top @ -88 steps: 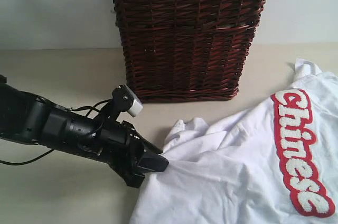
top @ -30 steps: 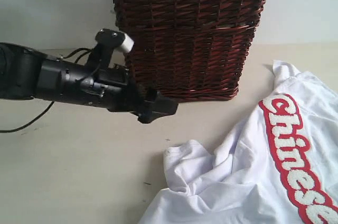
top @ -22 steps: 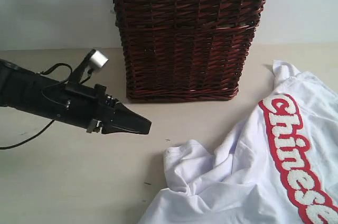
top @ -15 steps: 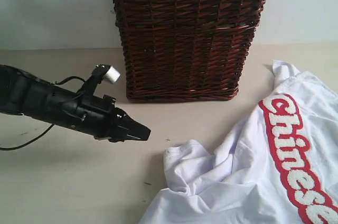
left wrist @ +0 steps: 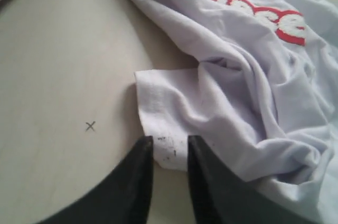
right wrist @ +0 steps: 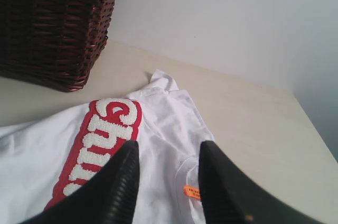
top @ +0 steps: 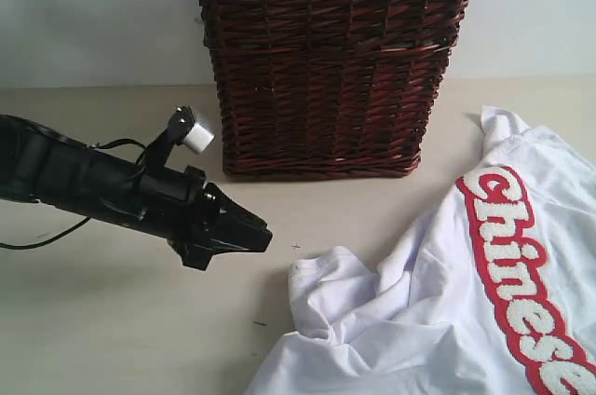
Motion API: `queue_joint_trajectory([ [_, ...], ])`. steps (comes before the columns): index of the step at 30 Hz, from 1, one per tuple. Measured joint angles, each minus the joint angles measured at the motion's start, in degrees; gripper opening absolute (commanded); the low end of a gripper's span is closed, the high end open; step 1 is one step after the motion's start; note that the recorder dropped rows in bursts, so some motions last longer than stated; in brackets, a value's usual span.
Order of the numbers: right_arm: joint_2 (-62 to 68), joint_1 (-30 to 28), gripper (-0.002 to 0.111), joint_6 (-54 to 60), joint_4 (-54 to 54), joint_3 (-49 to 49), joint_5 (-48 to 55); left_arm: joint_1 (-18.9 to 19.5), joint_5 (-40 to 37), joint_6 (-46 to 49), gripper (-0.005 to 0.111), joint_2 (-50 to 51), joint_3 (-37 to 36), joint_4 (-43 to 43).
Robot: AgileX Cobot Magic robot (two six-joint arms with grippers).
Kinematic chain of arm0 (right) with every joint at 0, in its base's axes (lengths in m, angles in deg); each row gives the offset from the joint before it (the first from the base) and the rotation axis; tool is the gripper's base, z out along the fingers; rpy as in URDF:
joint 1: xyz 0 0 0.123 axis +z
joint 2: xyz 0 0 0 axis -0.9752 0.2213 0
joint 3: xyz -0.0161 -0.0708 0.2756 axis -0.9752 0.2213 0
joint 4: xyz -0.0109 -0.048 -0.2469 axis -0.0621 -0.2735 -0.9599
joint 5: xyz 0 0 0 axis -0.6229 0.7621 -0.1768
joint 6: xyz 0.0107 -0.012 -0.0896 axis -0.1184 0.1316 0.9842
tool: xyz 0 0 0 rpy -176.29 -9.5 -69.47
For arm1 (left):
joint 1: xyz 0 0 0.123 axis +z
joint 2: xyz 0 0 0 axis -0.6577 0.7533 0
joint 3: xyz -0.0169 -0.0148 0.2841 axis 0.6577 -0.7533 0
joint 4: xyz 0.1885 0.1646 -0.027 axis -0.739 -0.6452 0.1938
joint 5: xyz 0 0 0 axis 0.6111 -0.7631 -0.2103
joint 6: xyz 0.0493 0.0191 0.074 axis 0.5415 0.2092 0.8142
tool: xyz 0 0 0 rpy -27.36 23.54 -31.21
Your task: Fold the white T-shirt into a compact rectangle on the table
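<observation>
The white T-shirt lies crumpled on the table at the lower right, its red-outlined lettering facing up. A bunched sleeve points left. My left gripper hovers low just left of that sleeve, not touching it. In the left wrist view its fingers stand slightly apart, open, with the sleeve hem just beyond the tips. My right gripper is open above the shirt's collar and orange tag; it is out of the exterior view.
A tall dark brown wicker basket stands at the back centre, close behind the left arm and the shirt. A small pen cross marks the table near the sleeve. The table's far edge runs past the collar.
The left gripper has let go of the sleeve and risen. Over the last second it has come down towards the sleeve, pinching shut, then parting slightly. The shirt lies still.
</observation>
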State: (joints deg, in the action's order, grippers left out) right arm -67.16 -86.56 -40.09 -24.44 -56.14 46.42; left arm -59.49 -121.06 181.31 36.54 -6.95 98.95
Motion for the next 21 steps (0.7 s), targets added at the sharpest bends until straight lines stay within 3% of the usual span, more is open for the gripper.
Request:
queue_joint_trajectory([
  [4, 0.0, 0.0, 0.037, 0.0, 0.0, 0.0, 0.0, 0.0, -0.4, 1.9, 0.055, 0.3, 0.0, 1.8],
  [8, 0.0, 0.0, 0.037, 0.0, 0.0, 0.0, 0.0, -1.2, -1.2, 2.9, 0.044, 2.3, 0.0, 1.9],
  [12, 0.0, 0.0, 0.037, 0.0, 0.0, 0.0, 0.0, -2.5, -3.1, 4.4, 0.031, 5.2, 0.0, -4.8],
  [15, 0.0, 0.0, 0.037, 0.0, 0.0, 0.0, 0.0, -2.8, -4.3, 5.5, 0.03, 5.8, 0.0, -6.6],
  [21, 0.0, 0.0, 0.037, 0.0, 0.0, 0.0, 0.0, -2.8, -4.3, 6.2, 0.03, 6.6, 0.0, -1.7],
])
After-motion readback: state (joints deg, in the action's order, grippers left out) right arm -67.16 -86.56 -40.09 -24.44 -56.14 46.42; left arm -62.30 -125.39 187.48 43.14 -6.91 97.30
